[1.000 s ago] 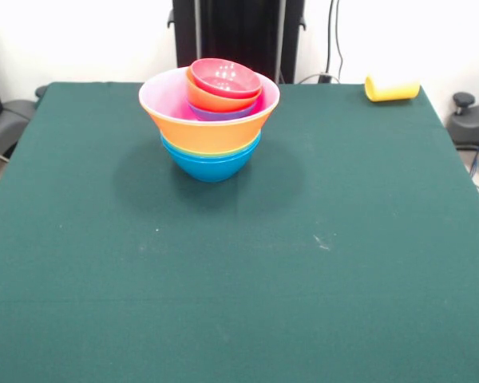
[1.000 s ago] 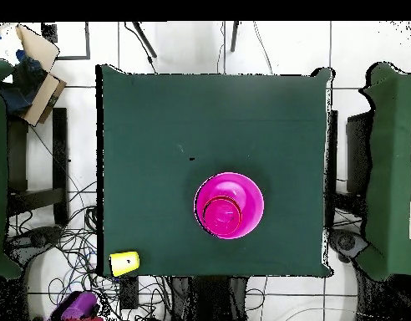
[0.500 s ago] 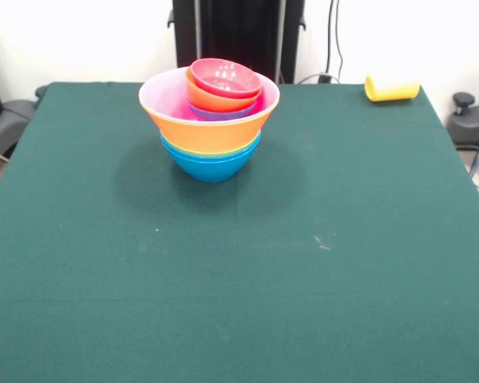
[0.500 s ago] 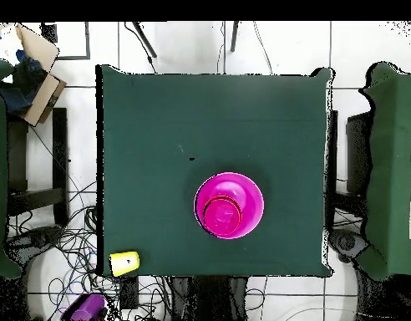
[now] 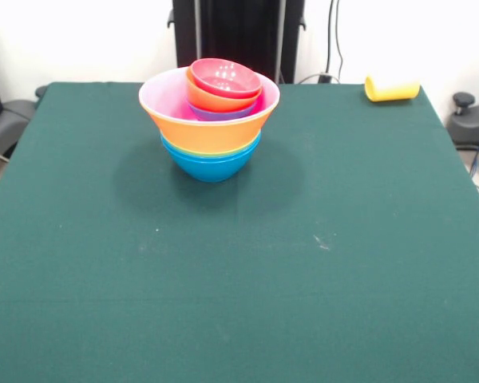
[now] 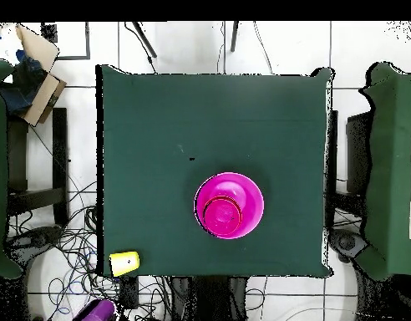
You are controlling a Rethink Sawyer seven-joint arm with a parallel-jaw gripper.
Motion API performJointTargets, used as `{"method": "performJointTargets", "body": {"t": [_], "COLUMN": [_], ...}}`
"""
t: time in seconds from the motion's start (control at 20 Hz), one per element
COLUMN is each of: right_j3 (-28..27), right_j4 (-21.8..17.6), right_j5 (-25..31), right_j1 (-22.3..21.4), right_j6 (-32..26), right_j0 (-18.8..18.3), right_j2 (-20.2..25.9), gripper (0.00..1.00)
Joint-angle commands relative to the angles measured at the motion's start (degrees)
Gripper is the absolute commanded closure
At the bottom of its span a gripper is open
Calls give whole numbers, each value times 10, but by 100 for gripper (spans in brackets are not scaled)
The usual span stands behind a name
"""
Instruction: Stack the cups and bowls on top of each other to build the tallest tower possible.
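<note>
No arm or fingers show in the front view, and the state of my fingers cannot be told from the overhead either. Since the earlier frames only my purple gripper (image 6: 95,312) has shifted, rightward and down at the overhead's lower left. The tower (image 5: 210,120) stands at upper centre of the green surface (image 5: 239,263): blue bowls beneath, orange and pink above, small crimson bowl (image 5: 226,78) topmost. The yellow cup (image 5: 391,88) lies at the surface's upper right corner.
</note>
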Motion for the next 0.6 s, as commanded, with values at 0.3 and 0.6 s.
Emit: {"method": "performJointTargets", "body": {"t": [0.3,0.6], "right_j3": [43,35], "right_j4": [-25,-34], "right_j5": [-93,-146], "right_j1": [93,153], "right_j6": [139,149], "right_j0": [-6,-5], "right_j2": [31,35], "gripper": [100,100]}}
